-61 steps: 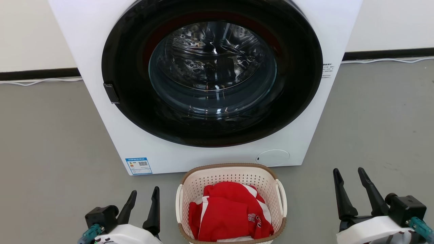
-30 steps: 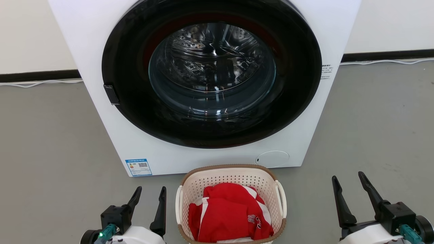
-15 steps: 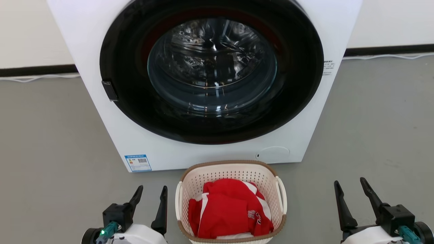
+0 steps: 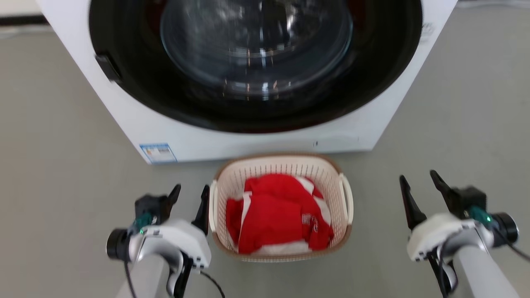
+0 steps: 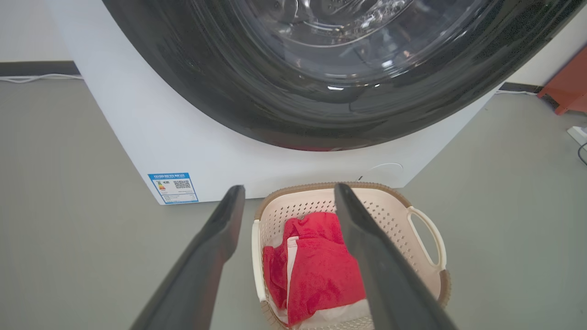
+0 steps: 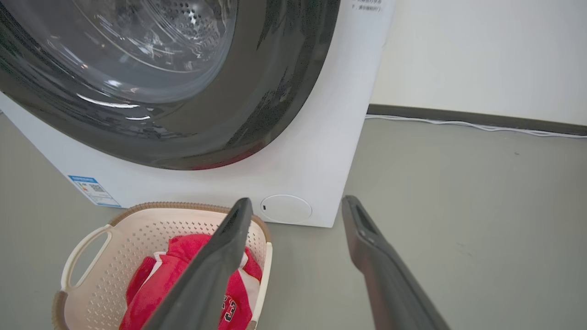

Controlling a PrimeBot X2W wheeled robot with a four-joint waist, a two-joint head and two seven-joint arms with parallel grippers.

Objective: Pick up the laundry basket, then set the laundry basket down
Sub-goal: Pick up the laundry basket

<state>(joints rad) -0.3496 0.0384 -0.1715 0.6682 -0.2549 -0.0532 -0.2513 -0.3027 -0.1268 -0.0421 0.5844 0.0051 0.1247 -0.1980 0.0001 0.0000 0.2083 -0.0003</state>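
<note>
The basket [image 4: 285,167] stands on the floor [image 4: 62,145] just in front of the washer [image 4: 248,142], whose white front and dark door wall off its far side, with only a narrow strip of floor between them. Bare floor lies open to both sides of the basket. On the right it runs clear from the right handle [image 4: 348,198] to the right gripper [image 4: 417,176], which is well apart, fingers spread. On the left the room is tight: the open left gripper [image 4: 191,190] sits just beside the left handle [image 4: 212,207]; whether its inner finger touches cannot be told. Red clothes [image 4: 277,215] take up most of the basket's inside.
</note>
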